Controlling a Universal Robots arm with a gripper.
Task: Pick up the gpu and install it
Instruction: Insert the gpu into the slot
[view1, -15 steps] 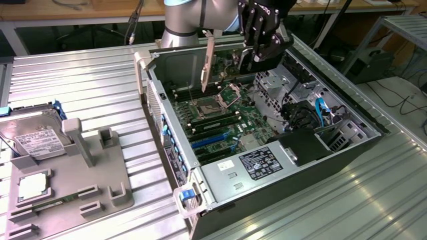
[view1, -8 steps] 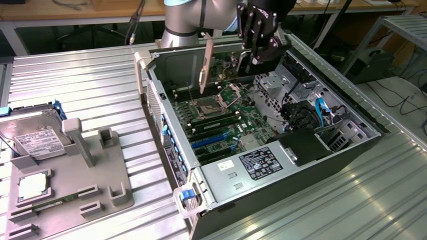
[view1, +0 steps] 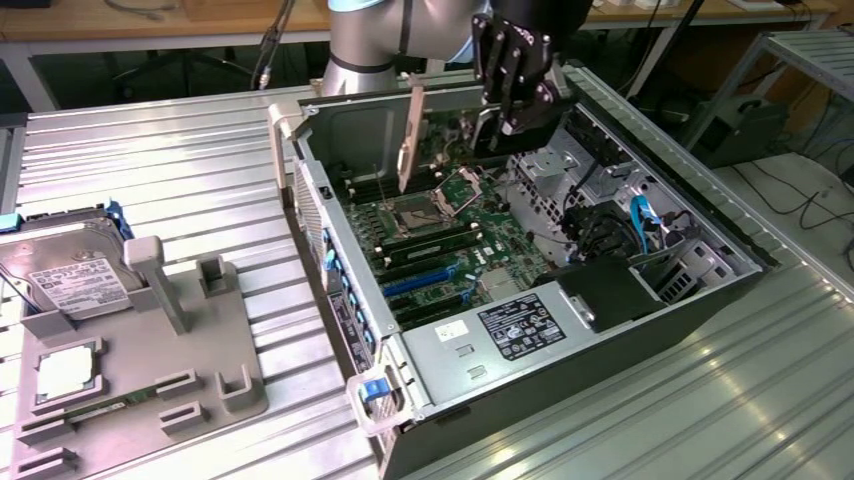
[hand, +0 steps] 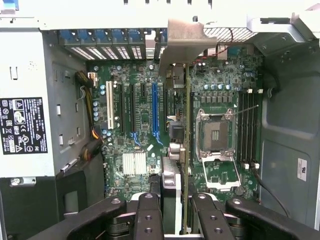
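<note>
hand (hand: 176, 207) clamped on gpu (hand: 184, 47), edge-on above motherboard (hand: 132, 130)

1. A ribbed, silvery metal tabletop (view1: 174, 150) spans the scene, with light glinting off its ridges.
2. Beyond its far edge runs a wooden workbench (view1: 160, 25), dark with shadow underneath.
3. Past the tabletop's edge on the exterior view's right lies grey floor (view1: 787, 185), crossed by loose black cables (view1: 817, 205).
4. A metal rack (view1: 814, 50) stands there, with a dark box (view1: 737, 128) beside it.
</note>
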